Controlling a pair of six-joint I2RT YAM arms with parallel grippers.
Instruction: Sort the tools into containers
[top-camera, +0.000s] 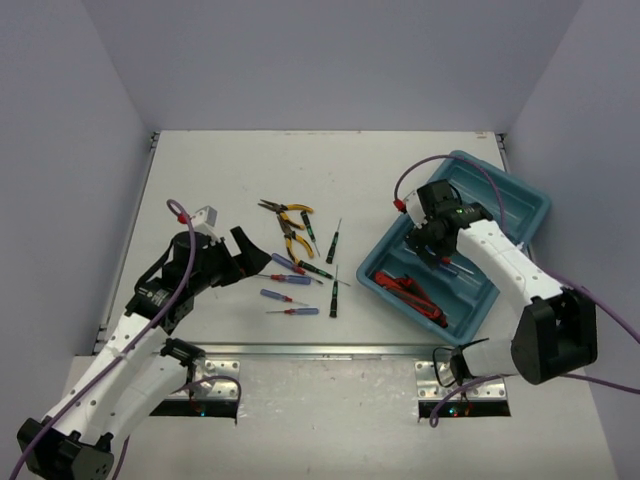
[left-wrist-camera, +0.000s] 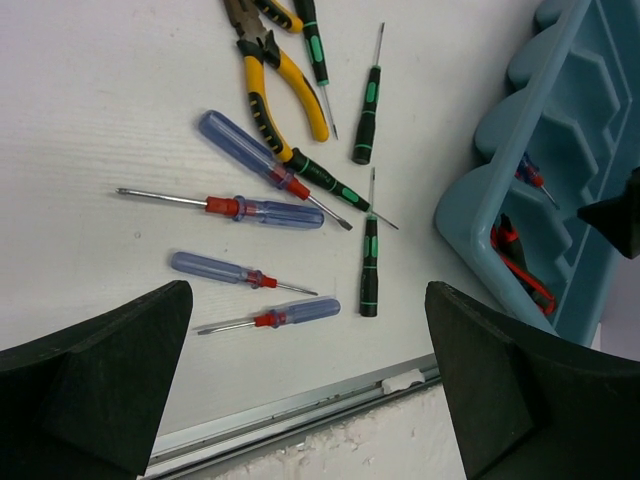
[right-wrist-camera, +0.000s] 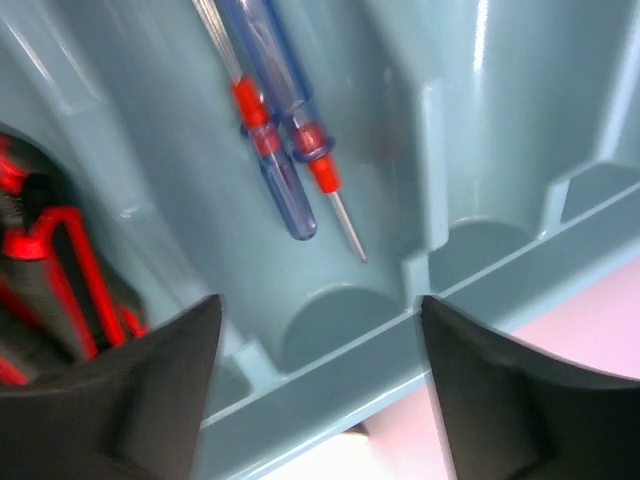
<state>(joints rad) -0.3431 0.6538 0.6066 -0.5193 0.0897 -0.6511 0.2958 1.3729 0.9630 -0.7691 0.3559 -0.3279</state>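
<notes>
Several tools lie loose mid-table: yellow-handled pliers (top-camera: 290, 225), blue-handled screwdrivers (top-camera: 283, 296) and black-green screwdrivers (top-camera: 333, 292). In the left wrist view I see the blue screwdrivers (left-wrist-camera: 262, 211), the black-green ones (left-wrist-camera: 369, 265) and the yellow pliers (left-wrist-camera: 282, 92). My left gripper (top-camera: 250, 252) (left-wrist-camera: 308, 345) is open and empty, just left of the pile. The teal tray (top-camera: 520, 200) holds red-handled pliers (top-camera: 420, 295) (right-wrist-camera: 50, 250) in its near compartment. Two blue screwdrivers (right-wrist-camera: 280, 140) lie in the compartment beside it. My right gripper (top-camera: 428, 245) (right-wrist-camera: 320, 315) is open and empty, low over those two.
The tray (left-wrist-camera: 480, 190) sits at an angle on the right, its near corner close to the loose tools. A metal rail (top-camera: 320, 348) runs along the table's front edge. Purple-grey walls enclose the table at the back and both sides.
</notes>
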